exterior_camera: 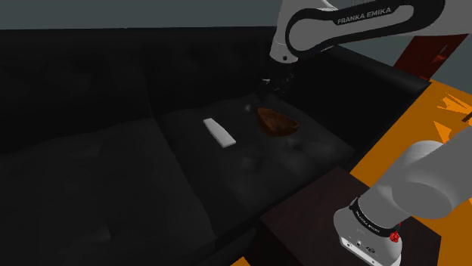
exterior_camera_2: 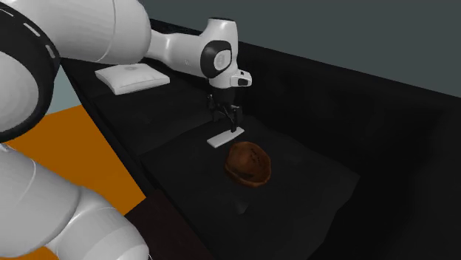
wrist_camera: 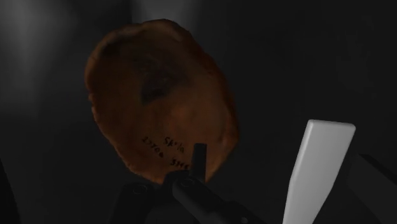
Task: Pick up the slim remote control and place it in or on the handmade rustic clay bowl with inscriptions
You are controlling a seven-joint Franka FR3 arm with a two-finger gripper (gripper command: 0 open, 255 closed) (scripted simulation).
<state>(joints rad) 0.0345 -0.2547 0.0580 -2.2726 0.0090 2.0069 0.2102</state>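
The arm reads FRANKA EMIKA. The gripper, fingers wide, hovers over the seat near the bowl, whose inscription is illegible.

White remote and brown bowl lie close but apart
The slim remote lies flat at the shoulder view's centre. The rough-rimmed bowl sits just right of it, with dark lettering inside.

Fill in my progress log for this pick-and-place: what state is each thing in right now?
Remote: lying flat on the seat, not held.
Bowl: open side up, empty.
Gripper: open, holding nothing, raised off the seat.
Pillow: lying flat.
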